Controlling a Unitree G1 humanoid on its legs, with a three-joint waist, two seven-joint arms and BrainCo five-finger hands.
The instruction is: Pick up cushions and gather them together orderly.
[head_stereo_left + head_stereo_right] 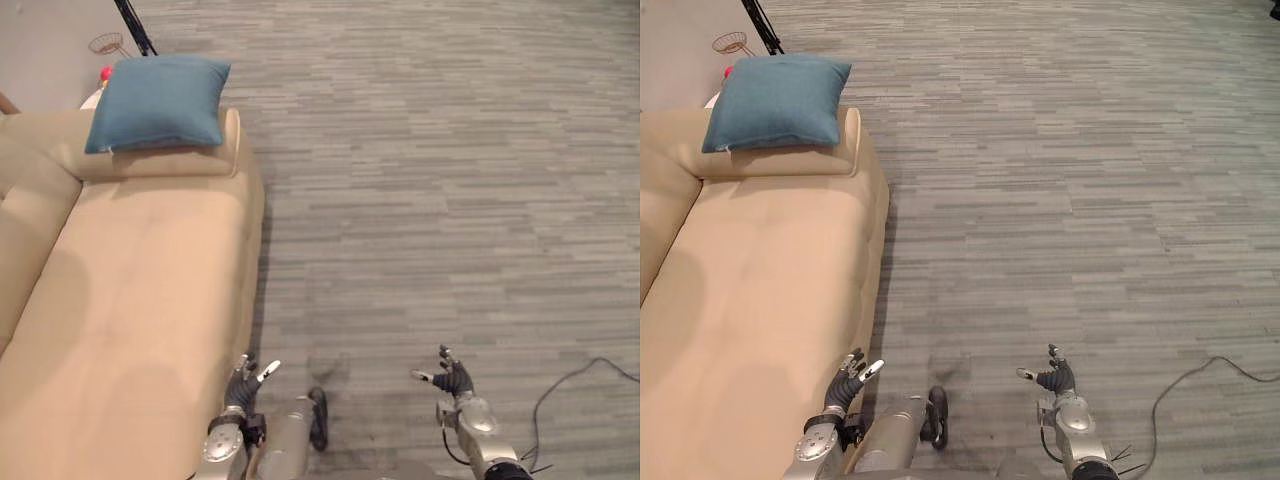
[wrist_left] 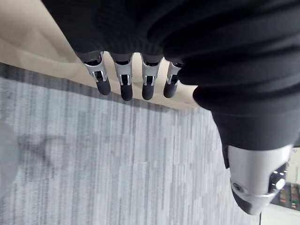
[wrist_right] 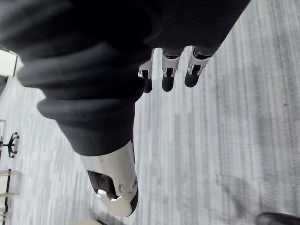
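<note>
A blue cushion (image 1: 160,102) lies on the far armrest of the beige sofa (image 1: 130,300), untouched, so the gathering looks barely begun. The left robot hand (image 1: 243,383) hovers by the sofa's near edge, fingers relaxed and empty; the right robot hand (image 1: 452,378) hangs over the floor (image 1: 450,200), likewise released. No writing is legible

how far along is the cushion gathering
Done: nothing visibly gathered yet; one blue cushion sits on the far armrest of the beige sofa. In hand: nothing. The left hand by the sofa's near edge and the right hand over the carpet are open and empty. Left: reaching and picking up that cushion.
</note>
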